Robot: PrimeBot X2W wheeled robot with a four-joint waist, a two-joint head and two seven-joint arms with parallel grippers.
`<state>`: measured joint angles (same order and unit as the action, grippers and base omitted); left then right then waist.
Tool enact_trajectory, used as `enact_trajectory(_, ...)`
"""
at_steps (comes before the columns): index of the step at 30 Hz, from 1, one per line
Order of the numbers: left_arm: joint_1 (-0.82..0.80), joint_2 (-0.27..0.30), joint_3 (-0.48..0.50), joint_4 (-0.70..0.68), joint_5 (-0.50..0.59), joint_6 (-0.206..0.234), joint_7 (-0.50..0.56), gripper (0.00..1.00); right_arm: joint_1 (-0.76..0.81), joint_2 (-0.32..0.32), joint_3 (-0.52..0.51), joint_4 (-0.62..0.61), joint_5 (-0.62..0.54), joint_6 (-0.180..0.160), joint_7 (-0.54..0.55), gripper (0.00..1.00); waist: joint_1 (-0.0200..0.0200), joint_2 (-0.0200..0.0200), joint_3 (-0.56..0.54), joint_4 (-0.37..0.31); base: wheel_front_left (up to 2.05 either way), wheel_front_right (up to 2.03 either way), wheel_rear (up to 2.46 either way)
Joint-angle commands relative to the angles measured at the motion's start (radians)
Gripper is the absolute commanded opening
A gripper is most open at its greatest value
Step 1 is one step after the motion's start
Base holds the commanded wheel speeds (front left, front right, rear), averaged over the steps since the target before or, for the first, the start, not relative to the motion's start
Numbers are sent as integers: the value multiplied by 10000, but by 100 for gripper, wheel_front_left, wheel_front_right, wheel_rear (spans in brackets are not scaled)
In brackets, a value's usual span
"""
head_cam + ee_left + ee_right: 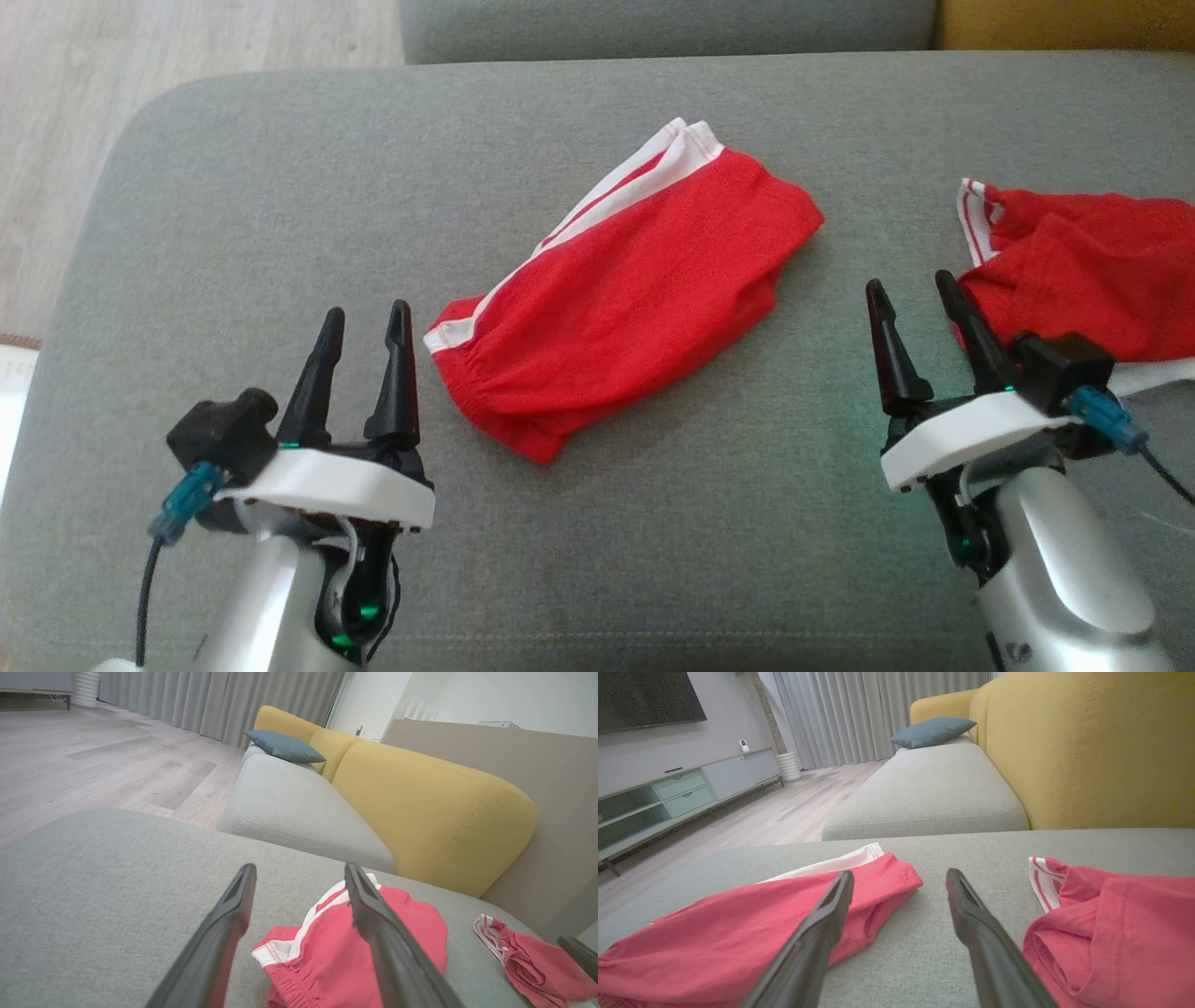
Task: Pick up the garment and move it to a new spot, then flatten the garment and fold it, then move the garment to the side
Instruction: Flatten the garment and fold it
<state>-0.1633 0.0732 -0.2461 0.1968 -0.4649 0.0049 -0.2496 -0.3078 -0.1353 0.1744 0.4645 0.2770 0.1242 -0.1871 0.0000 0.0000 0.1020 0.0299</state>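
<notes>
A red garment (624, 291) with white side stripes lies folded on the grey cushion (280, 187), lying diagonally near the middle; it also shows in the wrist views (327, 956) (738, 928). My left gripper (367, 322) stands open just left of its near end, holding nothing (299, 872). My right gripper (910, 289) is open to the right of it, over bare cushion (900, 877), with nothing between its fingers.
A second red piece (1092, 271) lies crumpled at the cushion's right edge, touching my right gripper's outer finger in the head view (1120, 919). Beyond are another grey seat (934, 788), yellow backrests (1087, 751) and wooden floor (112, 84) to the left.
</notes>
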Motion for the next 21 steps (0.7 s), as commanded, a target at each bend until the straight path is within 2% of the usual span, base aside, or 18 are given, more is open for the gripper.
enact_trajectory(1, -335, 13, 418, -352, 151, -102, -121, 100, -108, 136, 4, -548, -102, 65, 222, 100, 0, 0, 69, 109, 0, 0, 0)
enact_trajectory(5, -471, -90, 446, -278, 358, -305, -122, 100, 19, 354, -387, -960, 93, 65, 921, 100, 0, 0, 258, 389, 0, 0, 0)
enact_trajectory(10, -573, -177, 414, -166, 455, -437, -122, 100, -188, 612, -926, -1102, 1138, 65, 2044, 100, 0, 0, 605, 868, 0, 0, 0)
enact_trajectory(17, -773, -222, 303, -64, 404, -524, -122, 100, -910, 801, -2153, -414, 2399, 65, 3541, 100, 0, 0, 1069, 1718, 0, 0, 0)
enact_trajectory(21, -840, -225, 162, -77, 278, -487, -122, 100, -1321, 832, -2763, 14, 2856, 65, 4000, 100, 0, 0, 1223, 2071, 0, 0, 0)
